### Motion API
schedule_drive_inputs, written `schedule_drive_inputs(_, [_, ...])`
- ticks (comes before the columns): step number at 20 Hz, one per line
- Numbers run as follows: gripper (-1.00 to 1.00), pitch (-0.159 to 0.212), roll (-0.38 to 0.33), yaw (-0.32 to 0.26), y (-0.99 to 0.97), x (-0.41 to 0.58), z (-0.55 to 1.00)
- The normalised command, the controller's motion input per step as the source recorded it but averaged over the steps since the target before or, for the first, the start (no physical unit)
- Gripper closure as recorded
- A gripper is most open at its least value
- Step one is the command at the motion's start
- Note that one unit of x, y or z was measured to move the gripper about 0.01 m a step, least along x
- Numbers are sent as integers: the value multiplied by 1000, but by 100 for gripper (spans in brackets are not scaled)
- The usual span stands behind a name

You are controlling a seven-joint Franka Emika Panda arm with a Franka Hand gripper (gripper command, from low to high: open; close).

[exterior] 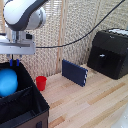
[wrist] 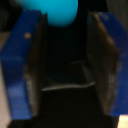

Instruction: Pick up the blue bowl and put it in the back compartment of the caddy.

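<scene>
- The main risk, as I judge it: the blue bowl (exterior: 8, 82) looks to lie on its side or propped inside the caddy (exterior: 27, 102) instead of flat, so it could roll or settle against a divider, and the claw could knock it if it descends or swings across.
- A second risk is a finger catching the caddy's soft rim or inner wall when the arm lifts away, which could drag the bin or tip the bowl.
- The gripper (exterior: 14, 63) sits at the upper left of the exterior view, its blue fingertips just above the caddy's far rim; the bowl lies just below and slightly toward the frame's left edge.
- In the wrist view the bowl (wrist: 54, 11) shows beyond the fingers (wrist: 21, 70), not between them.
- The claw is only slightly open and holds nothing; only the dark caddy interior shows in the gap.
- The bowl rests in the caddy's rear, wall-side section, at middle left of the exterior view.
</scene>
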Motion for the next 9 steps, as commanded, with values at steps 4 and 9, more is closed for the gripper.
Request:
schedule_drive_inputs(4, [-100, 12, -93, 39, -293, 227, 782])
schedule_drive_inputs(9, [-100, -84, -122, 60, -278, 297, 592])
